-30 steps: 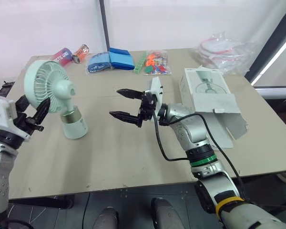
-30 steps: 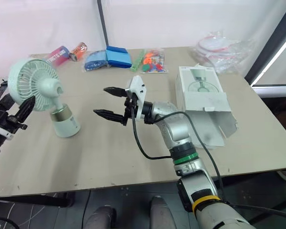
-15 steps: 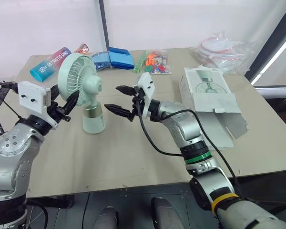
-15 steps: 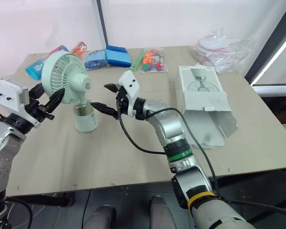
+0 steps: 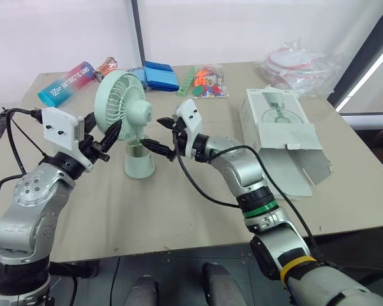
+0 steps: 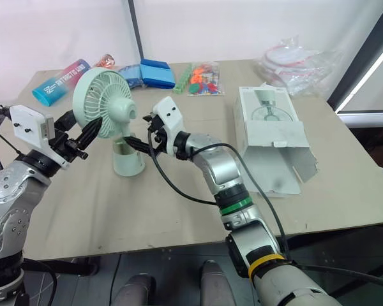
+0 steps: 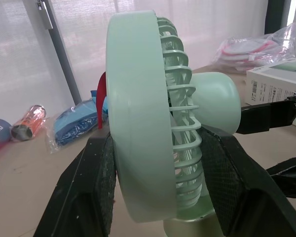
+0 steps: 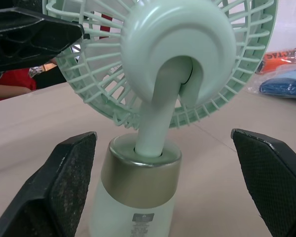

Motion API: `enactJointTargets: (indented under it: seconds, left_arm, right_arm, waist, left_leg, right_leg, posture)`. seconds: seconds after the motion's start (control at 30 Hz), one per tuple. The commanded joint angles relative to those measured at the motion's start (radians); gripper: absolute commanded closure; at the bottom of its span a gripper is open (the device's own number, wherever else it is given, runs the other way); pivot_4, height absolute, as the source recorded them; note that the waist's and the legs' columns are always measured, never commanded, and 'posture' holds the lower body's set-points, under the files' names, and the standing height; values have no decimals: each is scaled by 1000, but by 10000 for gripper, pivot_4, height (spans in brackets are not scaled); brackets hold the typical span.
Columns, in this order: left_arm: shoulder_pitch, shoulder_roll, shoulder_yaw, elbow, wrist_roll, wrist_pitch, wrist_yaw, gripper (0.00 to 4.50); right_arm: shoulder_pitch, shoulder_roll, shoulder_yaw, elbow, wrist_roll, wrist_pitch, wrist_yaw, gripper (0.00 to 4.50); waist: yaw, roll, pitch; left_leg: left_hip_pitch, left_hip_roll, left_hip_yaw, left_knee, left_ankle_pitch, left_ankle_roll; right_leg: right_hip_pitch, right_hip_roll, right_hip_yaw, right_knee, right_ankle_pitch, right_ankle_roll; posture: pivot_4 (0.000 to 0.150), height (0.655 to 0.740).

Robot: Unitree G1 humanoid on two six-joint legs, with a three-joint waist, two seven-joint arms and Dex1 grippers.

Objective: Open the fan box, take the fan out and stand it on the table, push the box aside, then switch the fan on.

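Pale green plastic, the fan [image 5: 131,124] stands in the left middle of the table [image 5: 179,210], and its base seems to rest on the table top. The left hand [image 5: 107,139] pinches the round head of the fan from both sides, one finger on the front of the grille and one on the back. I judge this grip is there to keep the fan upright and steady while the other arm works.

The right hand [image 5: 152,132] comes from the back side of the fan with its fingers spread wide. One finger is on each side of the neck and the gold collar [image 8: 140,170], and neither touches the fan. This open pose looks like an approach to the base, where the switch probably is, but I cannot make out the switch itself.

The box [image 5: 282,137] lies on the right part of the table with one end flap open. It is well apart from the fan, so the way is free for both arms. Taking out and standing up look done, and switching on is not yet done
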Motion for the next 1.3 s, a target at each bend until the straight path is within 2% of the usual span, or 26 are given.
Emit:
enactJointTargets:
  seconds: [0.03,0.43,0.53,0.57,0.7,0.73,0.77,0.8,1.3]
  left_arm:
    - [-46,-3,14,-61,-13,-18,3,24505]
    - [-54,-22,-39,-87,-1,-16,6,24505]
    - [-50,-30,-52,-96,6,-12,7,24575]
    - [-49,-31,-53,-98,7,-11,8,24575]
    - [-51,-31,-52,-96,17,-8,5,24575]
    - [-52,-31,-52,-95,18,-7,4,24575]
    - [-52,-31,-51,-93,20,-8,2,24575]
    - [-52,-32,-51,-91,23,-9,1,24575]
    - [-35,-36,-61,-85,57,-23,-32,24575]
  right_arm:
    - [-36,16,-16,1,2,0,-15,0]
    - [-55,25,-19,49,-10,-8,-42,0]
    - [-55,25,-21,51,-9,-9,-48,8674]
    - [-55,25,-23,51,-9,-9,-49,14094]
    - [-53,23,-22,52,-11,-10,-49,30727]
    - [-53,23,-22,52,-11,-11,-48,36324]
    - [-53,23,-21,53,-12,-13,-47,39835]
    - [-52,22,-21,51,-13,-13,-44,41117]
    - [-47,26,-25,42,-11,-16,-23,41114]
  waist:
    - [0,0,0]
    - [-1,0,0]
    - [-1,0,0]
    - [-1,0,0]
    - [-1,0,0]
    - [-2,0,0]
    - [-2,0,0]
    - [-2,0,0]
    - [-18,0,0]
  left_leg:
    - [0,0,0,0,0,0]
    - [0,0,0,0,0,-1]
    - [0,0,0,0,1,-1]
    - [0,0,0,0,0,-1]
    - [-1,0,0,0,0,-1]
    - [0,0,0,0,0,-1]
    - [-1,0,0,0,0,-1]
    - [-1,0,0,0,1,-1]
    - [-1,0,0,1,0,-1]
  right_leg:
    - [0,0,0,0,0,0]
    - [0,0,0,0,0,0]
    - [0,0,0,0,0,0]
    - [0,0,0,0,0,0]
    - [0,0,0,0,0,0]
    - [0,0,0,0,0,0]
    - [0,0,0,0,0,0]
    - [0,0,0,0,0,0]
    - [0,0,1,1,1,0]
  posture:
    - [1500,7400]
    - [1500,7400]
    - [1500,7400]
    - [1500,7400]
    - [1500,7400]
    - [1500,7400]
    - [1500,7400]
    - [1500,7400]
    - [1500,7400]
